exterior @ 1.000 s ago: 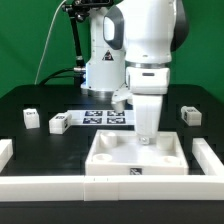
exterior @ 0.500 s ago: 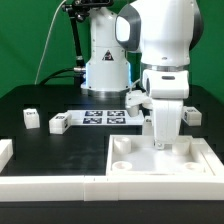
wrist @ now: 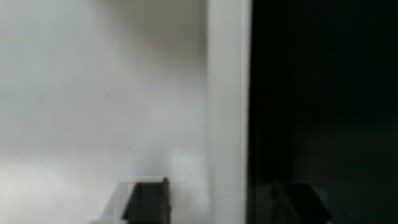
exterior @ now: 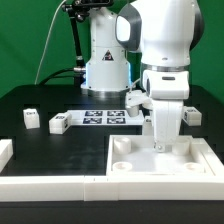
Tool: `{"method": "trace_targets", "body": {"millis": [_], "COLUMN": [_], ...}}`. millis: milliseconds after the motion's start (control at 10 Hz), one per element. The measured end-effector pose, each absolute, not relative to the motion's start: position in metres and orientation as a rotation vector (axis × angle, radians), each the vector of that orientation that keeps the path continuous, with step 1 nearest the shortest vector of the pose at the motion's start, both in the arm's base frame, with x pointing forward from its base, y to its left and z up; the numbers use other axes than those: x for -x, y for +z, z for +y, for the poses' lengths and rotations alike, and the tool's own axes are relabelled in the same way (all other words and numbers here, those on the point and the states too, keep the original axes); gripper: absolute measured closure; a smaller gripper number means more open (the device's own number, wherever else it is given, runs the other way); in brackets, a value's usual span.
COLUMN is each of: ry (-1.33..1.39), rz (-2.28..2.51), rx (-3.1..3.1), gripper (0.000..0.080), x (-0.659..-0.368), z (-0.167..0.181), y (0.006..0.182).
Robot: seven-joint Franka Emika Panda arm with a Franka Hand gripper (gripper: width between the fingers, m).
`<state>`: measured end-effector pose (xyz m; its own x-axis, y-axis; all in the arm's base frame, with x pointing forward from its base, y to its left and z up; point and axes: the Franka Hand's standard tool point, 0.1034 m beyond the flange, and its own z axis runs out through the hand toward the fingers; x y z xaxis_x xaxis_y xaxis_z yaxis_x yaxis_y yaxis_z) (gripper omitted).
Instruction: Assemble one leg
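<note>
The claw (exterior: 158, 146) is down at the far wall of the square tray piece (exterior: 170, 165), not at any leg, which suggests the work in hand is settling this base part before a leg goes into it. In the wrist view the claw (wrist: 215, 200) straddles the tray's raised wall (wrist: 226, 80). One dark fingertip (wrist: 146, 200) is over the white inside of the tray (wrist: 89, 100), and the other is faintly visible over the black surface (wrist: 329, 100) outside. The fingers are a moderate way apart with the wall between them. Whether the pads actually press on that wall cannot be told, so it may be a grip or only a hooking hold for sliding the tray.

The tray lies close against the long white border bar (exterior: 50, 186) along the front, probably so the bar braces it when a leg is pressed or turned into a recessed corner (exterior: 122, 150). The leg (exterior: 188, 114) nearest the arm lies flat on the surface (exterior: 25, 100) just behind the tray, at the exterior view's right, untouched. Lying flat, it leaves its sides free for a pinch from above. Two more small tagged blocks (exterior: 58, 123) (exterior: 30, 118) wait well apart at the exterior view's left, beside the marker board (exterior: 105, 117). No leg is fitted yet, so the task looks to be at an early stage.
</note>
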<state>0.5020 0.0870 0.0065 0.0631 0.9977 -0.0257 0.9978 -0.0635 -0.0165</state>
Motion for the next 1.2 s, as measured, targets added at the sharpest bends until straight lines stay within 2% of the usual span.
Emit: {"method": "trace_targets", "body": {"millis": [100, 200, 300, 800, 1200], "ry": [-0.047, -0.047, -0.047, -0.045, -0.026], "rz": [2.146, 2.146, 2.146, 2.139, 2.017], "rx": [-2.286, -2.287, -2.287, -2.291, -2.356], "gripper": [0.0428, 0.0225, 0.0172, 0.0151, 0.0151], "x": [-0.502, -0.502, -0.502, -0.501, -0.477], "z": [0.087, 0.087, 0.087, 0.087, 0.093], "y": [0.006, 0.006, 0.006, 0.008, 0.056]}}
